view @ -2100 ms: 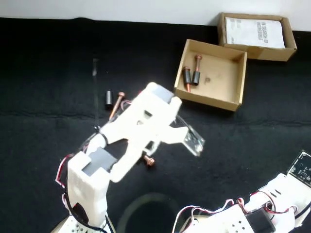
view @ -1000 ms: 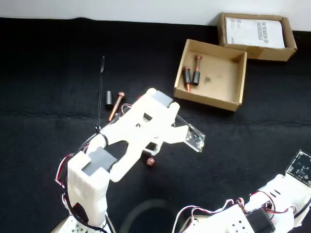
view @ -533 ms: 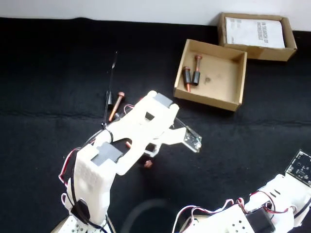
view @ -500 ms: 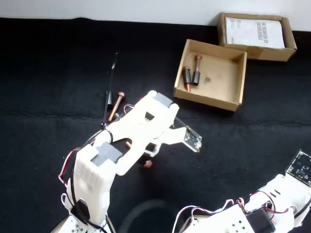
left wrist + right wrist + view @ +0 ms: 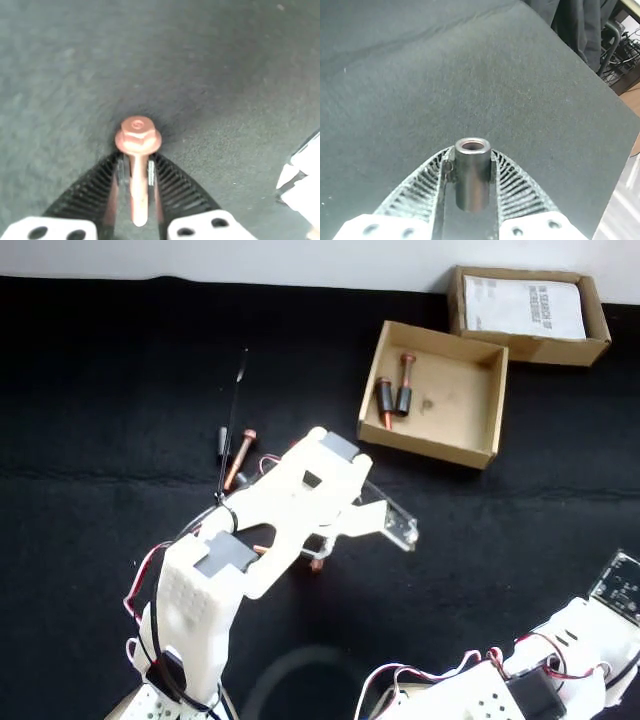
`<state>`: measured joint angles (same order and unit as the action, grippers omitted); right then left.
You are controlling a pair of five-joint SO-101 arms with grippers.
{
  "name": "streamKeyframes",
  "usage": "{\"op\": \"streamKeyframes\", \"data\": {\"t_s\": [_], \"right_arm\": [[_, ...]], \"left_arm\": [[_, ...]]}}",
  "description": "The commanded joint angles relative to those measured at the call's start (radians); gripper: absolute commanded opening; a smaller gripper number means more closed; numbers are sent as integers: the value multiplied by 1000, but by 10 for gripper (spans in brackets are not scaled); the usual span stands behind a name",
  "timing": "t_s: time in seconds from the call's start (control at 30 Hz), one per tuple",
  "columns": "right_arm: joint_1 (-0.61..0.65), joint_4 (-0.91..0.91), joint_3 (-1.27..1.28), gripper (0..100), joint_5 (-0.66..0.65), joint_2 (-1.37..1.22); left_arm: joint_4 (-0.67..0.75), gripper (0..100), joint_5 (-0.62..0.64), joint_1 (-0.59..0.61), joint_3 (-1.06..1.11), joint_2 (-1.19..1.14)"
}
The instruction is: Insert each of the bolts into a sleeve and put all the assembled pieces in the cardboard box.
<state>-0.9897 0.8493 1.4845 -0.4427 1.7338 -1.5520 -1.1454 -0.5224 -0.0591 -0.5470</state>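
- Between the fingers of the left end effector (image 5: 136, 157), clamped tight, sits a bolt (image 5: 137, 139), head outward.
- Right end effector (image 5: 471, 152) is clamped on a sleeve (image 5: 472, 182), bore facing forward.
- Bring shank and bore onto one axis, then push slowly; tilt would likely jam.

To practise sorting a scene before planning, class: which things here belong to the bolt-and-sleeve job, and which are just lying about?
Belong: left gripper with a bolt; right gripper with a sleeve; loose bolt and loose sleeve on the cloth; cardboard box holding two assembled pieces.
Lying about: second box with a leaflet.
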Motion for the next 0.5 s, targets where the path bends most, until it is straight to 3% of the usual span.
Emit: {"op": "streamKeyframes", "data": {"t_s": [0.0,0.33,0.47], "right_arm": [[38,-19,-1,8,86,7],[262,-19,1,8,331,7],[371,-19,12,8,353,5]], "left_arm": [[12,8,110,13,-101,4],[11,8,496,18,-331,4],[-2,9,677,19,-415,4]]}}
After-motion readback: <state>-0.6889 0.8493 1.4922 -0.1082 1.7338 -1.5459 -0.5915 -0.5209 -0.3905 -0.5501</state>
